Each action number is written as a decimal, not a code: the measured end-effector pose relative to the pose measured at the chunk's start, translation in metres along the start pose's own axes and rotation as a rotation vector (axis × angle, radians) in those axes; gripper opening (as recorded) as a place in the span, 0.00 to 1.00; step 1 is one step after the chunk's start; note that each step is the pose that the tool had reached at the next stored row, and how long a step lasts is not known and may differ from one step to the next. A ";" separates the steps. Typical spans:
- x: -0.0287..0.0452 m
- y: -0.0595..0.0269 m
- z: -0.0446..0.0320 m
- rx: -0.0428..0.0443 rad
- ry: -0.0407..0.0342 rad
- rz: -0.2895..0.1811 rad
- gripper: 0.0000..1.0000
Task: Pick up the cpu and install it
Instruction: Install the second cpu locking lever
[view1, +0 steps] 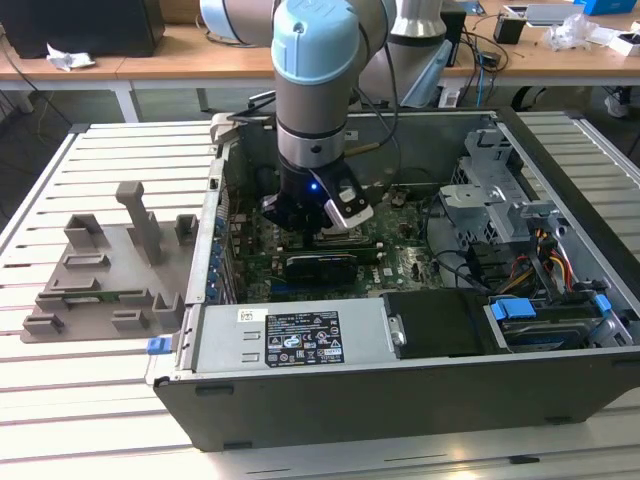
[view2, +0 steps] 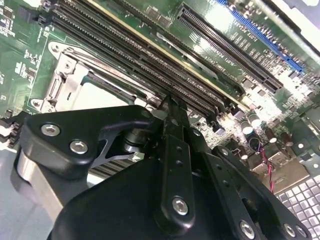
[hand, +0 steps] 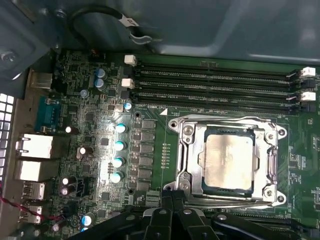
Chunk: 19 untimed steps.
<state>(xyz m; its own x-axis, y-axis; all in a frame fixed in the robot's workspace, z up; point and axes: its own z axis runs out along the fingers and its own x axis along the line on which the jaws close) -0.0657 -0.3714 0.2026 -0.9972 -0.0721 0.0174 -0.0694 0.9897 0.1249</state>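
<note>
The cpu (hand: 227, 160), a silvery square chip with a pale rim, lies flat inside the metal socket frame (hand: 272, 162) on the green motherboard (hand: 95, 150). Part of the cpu (view2: 97, 95) also shows in the second wrist view, just beyond the black fingers. My gripper (view2: 171, 106) hangs low inside the open computer case (view1: 560, 390), right beside the socket, above the memory slots (view2: 150, 60). Its fingertips (hand: 172, 196) are pressed together with nothing between them. In the exterior view the gripper (view1: 310, 228) sits under the arm's blue-capped wrist, over the board's middle.
A grey plastic tray (view1: 100, 275) with upright blocks lies on the slatted table at the exterior view's left. Inside the case are the power supply (view1: 290, 340), a drive cage (view1: 500, 185) and coloured cables (view1: 550, 270). Case walls ring the board.
</note>
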 end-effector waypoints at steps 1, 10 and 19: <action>0.0000 0.0001 0.0015 -0.0061 -0.0005 -0.003 0.11; 0.0001 -0.0005 -0.0011 -0.0075 -0.0014 -0.008 0.11; -0.0267 0.0169 -0.0063 0.0051 0.0104 -0.006 0.11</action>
<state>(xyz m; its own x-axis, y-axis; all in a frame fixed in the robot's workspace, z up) -0.0401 -0.3535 0.2106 -0.9965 -0.0791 0.0271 -0.0753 0.9899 0.1200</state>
